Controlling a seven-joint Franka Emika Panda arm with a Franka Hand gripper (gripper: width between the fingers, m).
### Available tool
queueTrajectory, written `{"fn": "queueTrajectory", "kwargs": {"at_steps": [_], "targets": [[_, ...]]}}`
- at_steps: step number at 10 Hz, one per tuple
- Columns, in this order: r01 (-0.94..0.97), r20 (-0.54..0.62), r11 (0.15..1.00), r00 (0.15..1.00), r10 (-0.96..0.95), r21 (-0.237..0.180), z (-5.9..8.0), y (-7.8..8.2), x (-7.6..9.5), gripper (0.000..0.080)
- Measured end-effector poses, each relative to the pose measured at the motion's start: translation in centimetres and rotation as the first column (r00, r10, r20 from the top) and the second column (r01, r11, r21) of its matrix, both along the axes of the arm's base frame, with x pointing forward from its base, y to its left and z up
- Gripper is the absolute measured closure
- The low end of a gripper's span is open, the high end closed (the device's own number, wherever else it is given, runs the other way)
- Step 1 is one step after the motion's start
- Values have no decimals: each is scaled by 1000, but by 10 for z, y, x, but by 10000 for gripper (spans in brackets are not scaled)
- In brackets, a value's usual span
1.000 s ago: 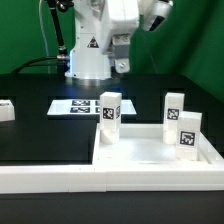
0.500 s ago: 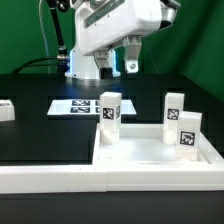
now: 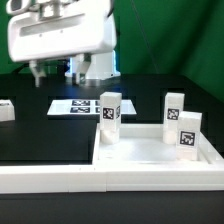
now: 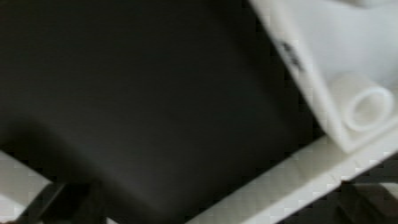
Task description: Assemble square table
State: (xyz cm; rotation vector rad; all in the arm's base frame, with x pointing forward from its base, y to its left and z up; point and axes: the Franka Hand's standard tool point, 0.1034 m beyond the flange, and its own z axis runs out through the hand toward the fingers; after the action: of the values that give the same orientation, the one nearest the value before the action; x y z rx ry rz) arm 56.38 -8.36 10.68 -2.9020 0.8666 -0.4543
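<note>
The white square table top [image 3: 150, 152] lies at the exterior view's right, tray-like with a raised rim. Three tagged white legs stand on it: one at the rear left corner [image 3: 109, 116], one at the back [image 3: 173, 107], one at the right [image 3: 186, 133]. A fourth leg [image 3: 6, 110] sits apart at the far left edge. My gripper [image 3: 52, 68] hangs blurred high over the left half of the table, open and holding nothing. In the wrist view a blurred white piece with a round end [image 4: 361, 106] shows beside bare black table; I cannot tell which part it is.
The marker board [image 3: 80, 105] lies flat behind the table top. The long white L-shaped wall [image 3: 50, 178] runs along the front edge, and shows as a white strip [image 4: 294, 180] in the wrist view. The robot's base [image 3: 95, 65] stands at the back.
The hand has swung from above the back middle toward the exterior view's left and closer to the camera, blurred by motion. The jaws stayed open. No part has moved.
</note>
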Motion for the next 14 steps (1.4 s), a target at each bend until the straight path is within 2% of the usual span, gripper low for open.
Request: {"fn": "queueTrajectory", "kwargs": {"at_steps": [2, 4, 5, 6, 7, 8, 9, 10, 12, 13, 14], "targets": [[-94, -5, 995, 996, 94, -35, 0, -4, 0, 150], [-245, -24, 966, 970, 244, -87, -1, -9, -2, 150], [-337, -60, 936, 941, 332, -101, -8, -23, -13, 150], [-434, -108, 896, 899, 425, -88, -16, -44, -28, 150], [-507, -171, 862, 850, 498, -12, -23, -52, -42, 150], [-582, -192, 813, 799, 569, -13, -27, -66, -49, 150], [-645, -203, 762, 755, 623, -59, -33, -73, -59, 150], [-691, -216, 720, 713, 666, -61, -33, -72, -60, 150], [-717, -221, 694, 689, 691, -63, -34, -73, -60, 150], [-732, -233, 681, 668, 707, -30, -38, -72, -67, 150], [-736, -249, 677, 652, 716, 19, -45, -77, -80, 150]]}}
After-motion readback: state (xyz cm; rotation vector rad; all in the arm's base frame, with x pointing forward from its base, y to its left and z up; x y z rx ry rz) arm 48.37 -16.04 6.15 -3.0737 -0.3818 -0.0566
